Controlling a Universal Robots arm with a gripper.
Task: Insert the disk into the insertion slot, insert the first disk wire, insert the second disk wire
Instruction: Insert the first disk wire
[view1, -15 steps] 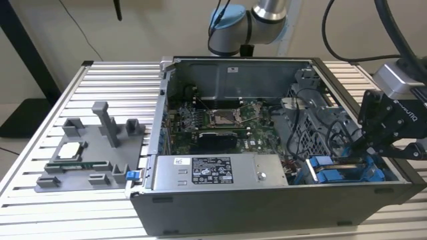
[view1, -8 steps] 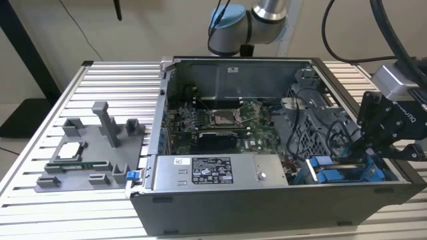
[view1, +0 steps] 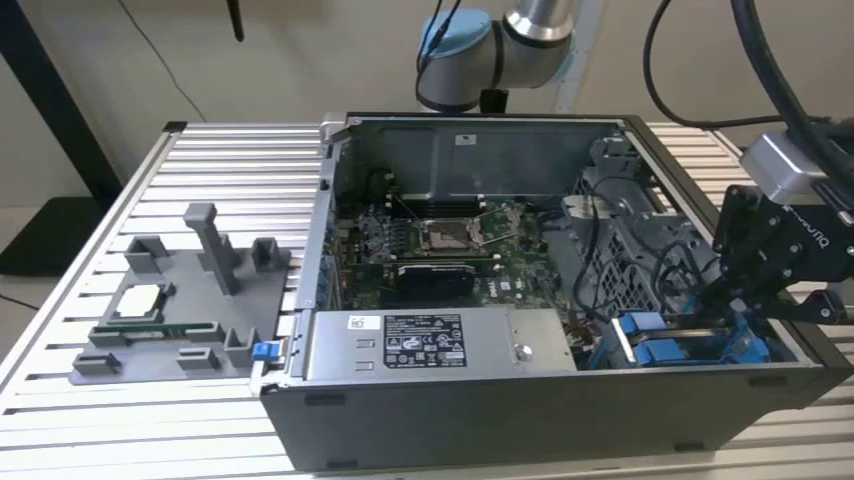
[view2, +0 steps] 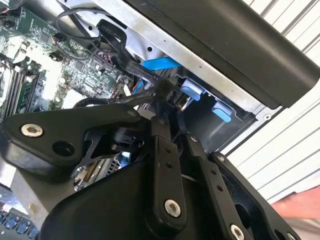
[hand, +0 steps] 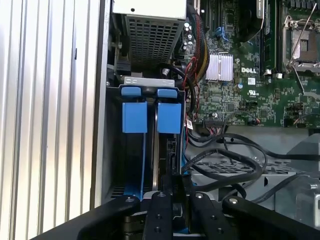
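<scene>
Pinching a black wire (view2: 125, 99), the hand (view2: 162, 92) sits just above the slotted disk (hand: 169, 117).

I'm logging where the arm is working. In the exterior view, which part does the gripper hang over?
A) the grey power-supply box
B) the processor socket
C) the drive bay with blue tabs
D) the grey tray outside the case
C: the gripper hangs at the exterior view's right end of the case, over the insertion slot with its blue tabs, beside the power-supply box.
</scene>
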